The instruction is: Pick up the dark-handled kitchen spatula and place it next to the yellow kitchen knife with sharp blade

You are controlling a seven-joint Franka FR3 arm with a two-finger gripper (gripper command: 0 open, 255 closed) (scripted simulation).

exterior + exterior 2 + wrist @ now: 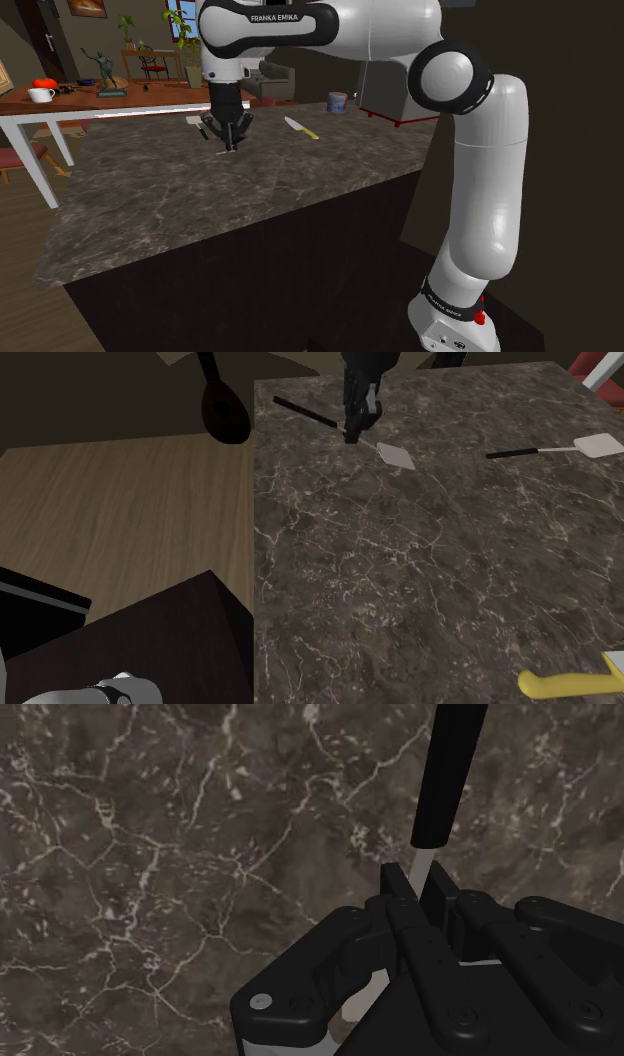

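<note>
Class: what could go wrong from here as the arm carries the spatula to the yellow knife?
1. The claw pinches the spatula on its thin pale neck, so the long dark handle may swing or slip when lifted.
2. It lies near the counter edge; a slip could drop it onto the floor.

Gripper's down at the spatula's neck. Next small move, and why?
Probably a short straight lift. In the wrist view the gripper looks shut on the pale neck of the spatula, just below its black handle, and the spatula seems to lie flat on the counter. It should clear the surface before being carried toward the knife.
</note>
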